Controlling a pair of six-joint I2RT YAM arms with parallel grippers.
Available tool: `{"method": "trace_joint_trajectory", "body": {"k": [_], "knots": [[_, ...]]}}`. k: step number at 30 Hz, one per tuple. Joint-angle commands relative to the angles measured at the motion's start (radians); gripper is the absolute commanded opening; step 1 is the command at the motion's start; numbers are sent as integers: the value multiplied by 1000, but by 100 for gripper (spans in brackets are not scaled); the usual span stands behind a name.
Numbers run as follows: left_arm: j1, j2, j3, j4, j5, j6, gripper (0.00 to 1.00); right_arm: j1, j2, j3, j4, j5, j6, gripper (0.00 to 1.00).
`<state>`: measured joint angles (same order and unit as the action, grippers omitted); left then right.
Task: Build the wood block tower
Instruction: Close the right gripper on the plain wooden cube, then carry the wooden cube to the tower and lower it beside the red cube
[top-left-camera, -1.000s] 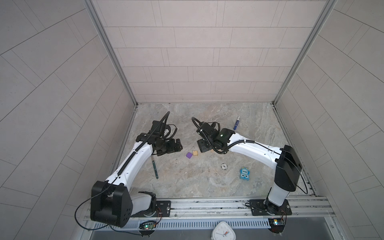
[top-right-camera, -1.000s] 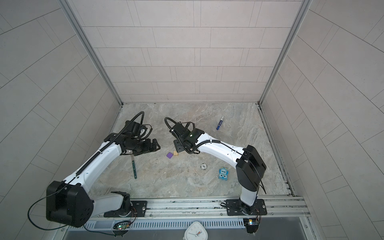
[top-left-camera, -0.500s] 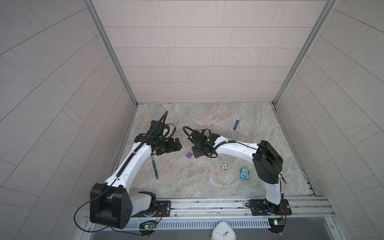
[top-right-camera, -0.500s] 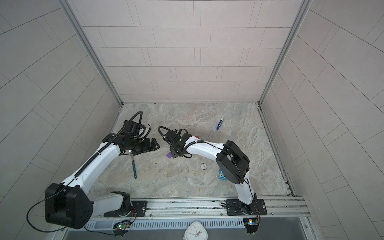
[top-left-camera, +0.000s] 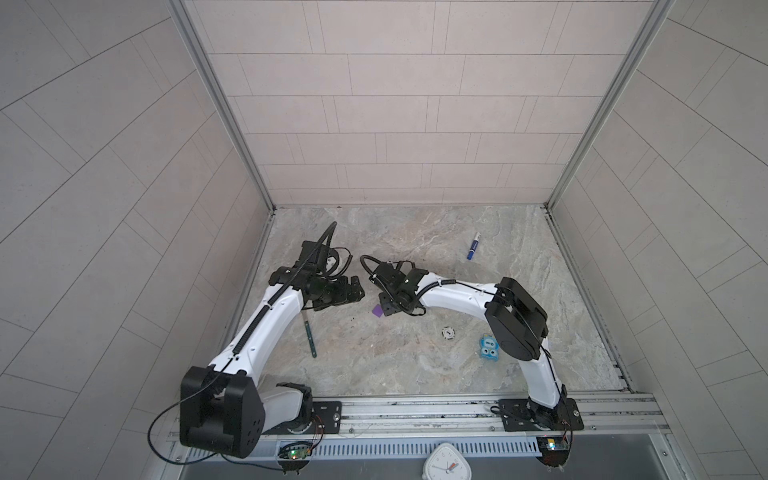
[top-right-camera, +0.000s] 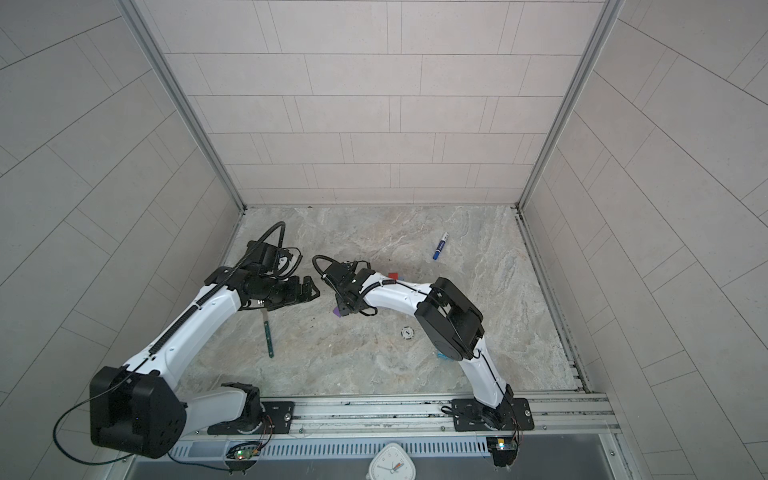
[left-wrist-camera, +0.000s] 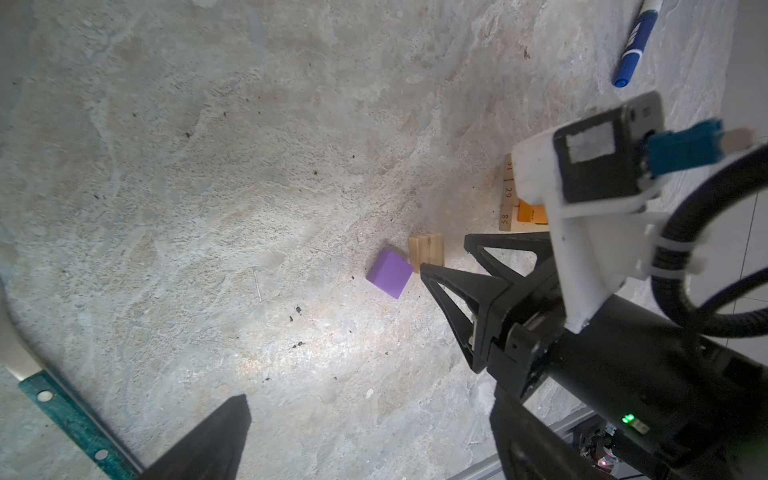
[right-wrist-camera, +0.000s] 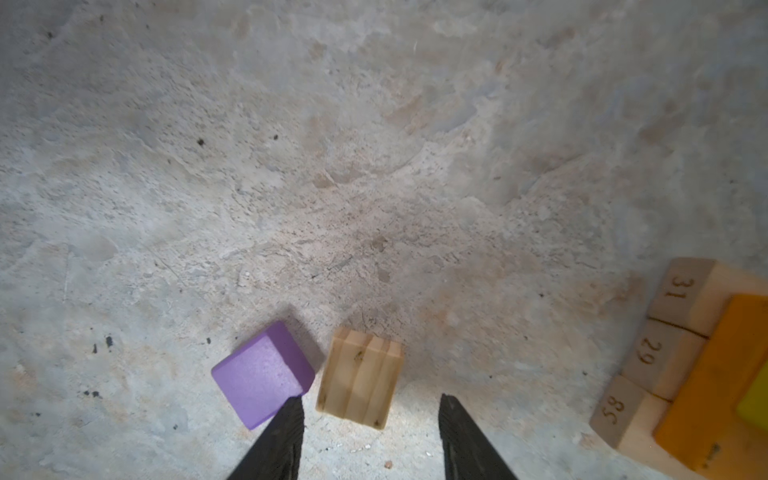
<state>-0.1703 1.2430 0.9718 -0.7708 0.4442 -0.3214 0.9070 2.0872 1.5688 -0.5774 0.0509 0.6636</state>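
A purple cube (right-wrist-camera: 262, 378) and a striped natural cube (right-wrist-camera: 359, 382) lie side by side on the stone floor. My right gripper (right-wrist-camera: 370, 405) is open and low over them. The striped cube sits just ahead of the gap, and one fingertip (right-wrist-camera: 291, 409) overlaps the purple cube's corner. The tower (right-wrist-camera: 681, 374) stands close by, with a numbered tan base, an orange bar (right-wrist-camera: 719, 386) on it and a yellow edge above. In both top views the right arm hides most of it, and in the right one a red cube (top-right-camera: 393, 276) shows beside the arm. My left gripper (top-left-camera: 359, 291) hangs open and empty to the left of the purple cube (top-left-camera: 378, 310).
A green-handled tool (top-left-camera: 309, 338) lies under the left arm. A blue marker pen (top-left-camera: 473, 246) rests at the back right. A blue cartoon-eyed toy (top-left-camera: 488, 347) and a small white disc (top-left-camera: 448, 332) lie in front of the right arm. Walls close in the floor on three sides.
The right arm has swung left and down over the purple and striped cubes, and its jaws have narrowed. The left arm has barely moved.
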Motion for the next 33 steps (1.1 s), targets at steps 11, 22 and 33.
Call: {"method": "trace_joint_trajectory", "body": {"k": [11,22,33], "knots": [[5,-18,-12,4,7,-1,97,-2,63,49,-8,12,33,48],[4,-18,-13,6,11,-1,97,-5,70,51,-18,19,31,39],[5,-19,-13,7,11,-2,97,-6,65,50,-27,27,29,35]]}}
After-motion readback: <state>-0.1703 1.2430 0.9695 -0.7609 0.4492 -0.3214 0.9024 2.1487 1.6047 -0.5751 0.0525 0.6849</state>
